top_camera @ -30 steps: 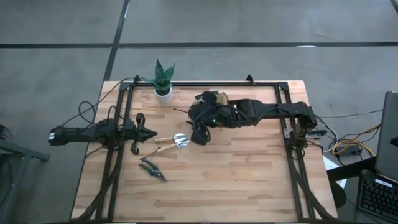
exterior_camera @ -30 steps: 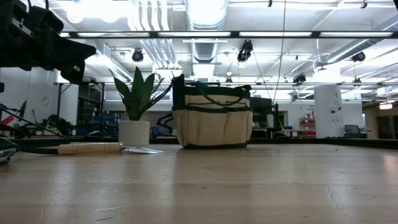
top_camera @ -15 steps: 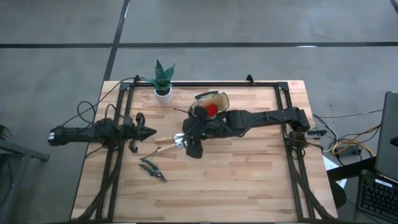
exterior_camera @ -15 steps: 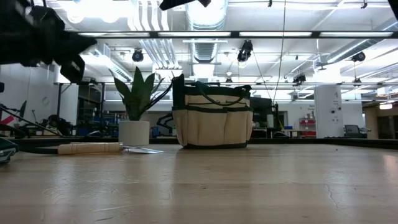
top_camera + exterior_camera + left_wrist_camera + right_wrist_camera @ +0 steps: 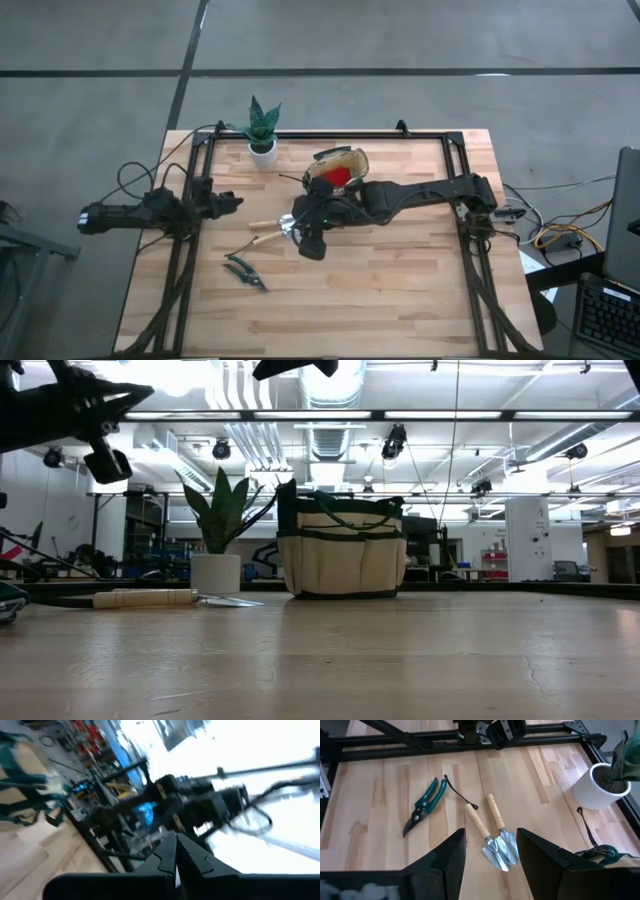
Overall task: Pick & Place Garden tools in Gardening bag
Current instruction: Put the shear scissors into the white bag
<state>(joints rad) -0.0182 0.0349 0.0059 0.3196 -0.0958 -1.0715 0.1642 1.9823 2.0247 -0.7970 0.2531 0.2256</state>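
Two silver-headed trowels (image 5: 499, 849) with wooden handles lie side by side on the table, and show in the high view (image 5: 268, 227) too. Dark green-handled pruning shears (image 5: 424, 813) lie flat nearer the table's near-left part (image 5: 245, 272). The tan gardening bag (image 5: 340, 166) stands upright at the far middle with a red soft item (image 5: 338, 175) inside. My right gripper (image 5: 491, 842) is open and empty, held above the trowels' heads (image 5: 309, 241). My left gripper (image 5: 175, 851) is shut and empty, raised near the left frame rail (image 5: 232, 200).
A green plant in a white pot (image 5: 262, 148) stands at the far left, just left of the bag. A thin black cord (image 5: 459, 796) lies between the shears and the trowels. Black frame rails (image 5: 190, 250) run along the table's edges. Bare wood lies on the near and right parts.
My right gripper has come away from the bag toward the table's near-left, and now hangs over the trowels' heads; the bag and its red item show again. My left gripper has risen and turned.
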